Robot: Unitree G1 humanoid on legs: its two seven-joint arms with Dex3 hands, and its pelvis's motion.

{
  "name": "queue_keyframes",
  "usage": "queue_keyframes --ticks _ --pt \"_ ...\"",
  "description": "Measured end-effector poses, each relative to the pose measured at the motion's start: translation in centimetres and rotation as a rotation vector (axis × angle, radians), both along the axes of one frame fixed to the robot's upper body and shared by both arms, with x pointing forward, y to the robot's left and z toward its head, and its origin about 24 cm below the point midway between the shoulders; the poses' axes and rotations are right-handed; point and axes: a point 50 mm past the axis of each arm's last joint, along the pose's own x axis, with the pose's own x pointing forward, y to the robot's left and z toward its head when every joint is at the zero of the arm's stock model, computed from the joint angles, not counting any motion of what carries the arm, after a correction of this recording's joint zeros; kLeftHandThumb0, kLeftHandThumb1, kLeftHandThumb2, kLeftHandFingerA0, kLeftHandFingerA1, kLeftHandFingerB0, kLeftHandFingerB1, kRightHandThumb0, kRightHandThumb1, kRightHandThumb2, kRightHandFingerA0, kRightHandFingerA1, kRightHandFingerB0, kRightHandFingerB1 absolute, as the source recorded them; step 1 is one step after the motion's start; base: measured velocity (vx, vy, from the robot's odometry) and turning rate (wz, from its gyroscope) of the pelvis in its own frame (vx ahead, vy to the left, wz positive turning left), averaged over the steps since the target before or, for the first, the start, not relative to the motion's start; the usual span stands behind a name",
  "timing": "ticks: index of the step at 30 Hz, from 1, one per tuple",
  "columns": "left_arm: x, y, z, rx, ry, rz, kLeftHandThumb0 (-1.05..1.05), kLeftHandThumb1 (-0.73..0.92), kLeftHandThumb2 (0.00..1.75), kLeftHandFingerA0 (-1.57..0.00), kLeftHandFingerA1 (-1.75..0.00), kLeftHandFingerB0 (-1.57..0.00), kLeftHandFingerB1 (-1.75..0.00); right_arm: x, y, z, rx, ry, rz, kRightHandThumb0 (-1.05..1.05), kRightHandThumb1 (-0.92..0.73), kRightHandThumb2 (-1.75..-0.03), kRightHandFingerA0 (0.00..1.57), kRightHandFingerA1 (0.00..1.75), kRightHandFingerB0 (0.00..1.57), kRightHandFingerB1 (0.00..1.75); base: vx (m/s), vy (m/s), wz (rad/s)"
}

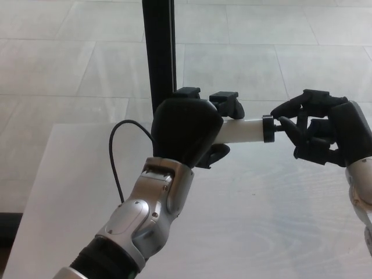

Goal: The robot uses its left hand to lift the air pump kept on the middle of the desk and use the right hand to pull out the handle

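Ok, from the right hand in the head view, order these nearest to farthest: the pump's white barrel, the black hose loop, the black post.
From the right hand:
1. White barrel, just to its left, held by the left hand.
2. Black post, farther left and behind the pump.
3. Black hose loop, farthest, beyond the left hand.

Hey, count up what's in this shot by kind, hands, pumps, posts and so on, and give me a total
Robot hands: 2, left hand and right hand
Air pump: 1
Black hose: 1
Black post: 1
Desk: 1
Total: 6
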Motion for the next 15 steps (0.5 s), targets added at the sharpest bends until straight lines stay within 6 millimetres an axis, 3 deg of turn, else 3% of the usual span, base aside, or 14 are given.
queue_keyframes --ticks 1,2,4,5,7,8,10,11,13,15 --pt "0.0 0.0 -0.04 0.001 -0.002 0.001 -0.15 0.6 0.8 -0.82 -1.54 -0.85 -1.02 0.0 0.02 0.01 -0.004 -0.002 0.0 -0.19 -0.66 -0.79 0.99 1.4 0.89 0.98 0.0 0.0 0.0" --pt "0.0 0.01 -0.05 0.002 -0.003 0.001 -0.17 0.65 0.78 -0.78 -1.58 -0.78 -1.2 -0.01 0.04 0.02 -0.008 -0.003 0.001 -0.18 -0.65 -0.84 0.98 1.45 0.89 1.09 0.0 0.0 0.0" --pt "0.0 0.03 -0.05 0.004 -0.003 0.001 -0.18 0.65 0.76 -0.79 -1.58 -0.81 -1.14 -0.01 0.05 0.03 -0.009 -0.005 0.002 -0.22 -0.63 -0.86 0.98 1.48 0.91 1.16 0.0 0.0 0.0" --pt "0.0 0.03 -0.04 0.004 -0.004 0.001 -0.2 0.62 0.74 -0.82 -1.48 -0.89 -0.89 0.0 0.05 0.01 -0.01 -0.005 0.003 -0.24 -0.64 -0.83 0.97 1.47 0.9 1.2 0.0 0.0 0.0" --pt "0.0 0.03 -0.04 0.004 -0.004 0.001 -0.19 0.63 0.75 -0.83 -1.49 -0.87 -0.88 0.02 0.03 -0.07 -0.012 -0.005 0.003 -0.21 -0.64 -0.84 0.98 1.5 0.88 1.22 0.0 0.0 0.0" --pt "0.0 0.03 -0.05 0.004 -0.003 0.001 -0.18 0.61 0.79 -0.82 -1.53 -0.85 -1.02 0.03 0.02 -0.1 -0.014 -0.005 0.003 -0.22 -0.63 -0.85 0.97 1.53 0.87 1.25 0.0 0.0 0.0" --pt "-0.01 0.02 -0.05 0.004 -0.004 0.0 -0.18 0.6 0.8 -0.82 -1.5 -0.87 -0.94 0.04 -0.01 -0.14 -0.017 -0.006 0.001 -0.23 -0.64 -0.81 0.98 1.52 0.88 1.25 0.0 0.0 0.0" --pt "-0.01 0.01 -0.04 0.004 -0.004 -0.001 -0.15 0.61 0.8 -0.79 -1.58 -0.75 -1.31 0.04 -0.02 -0.16 -0.02 -0.007 0.0 -0.24 -0.64 -0.8 0.99 1.51 0.89 1.2 0.0 0.0 0.0" --pt "-0.03 -0.01 -0.03 0.004 -0.005 -0.004 -0.15 0.61 0.8 -0.79 -1.58 -0.75 -1.31 0.08 -0.09 -0.3 -0.029 -0.005 -0.007 -0.24 -0.64 -0.8 0.99 1.51 0.89 1.2 0.0 0.0 0.0" --pt "-0.03 0.0 -0.02 0.004 -0.006 -0.006 -0.1 0.59 0.84 -0.79 -1.71 -0.65 -1.51 0.09 -0.13 -0.56 -0.038 0.002 -0.011 -0.19 -0.61 -0.82 0.99 1.52 0.89 1.22 0.0 0.0 0.0"
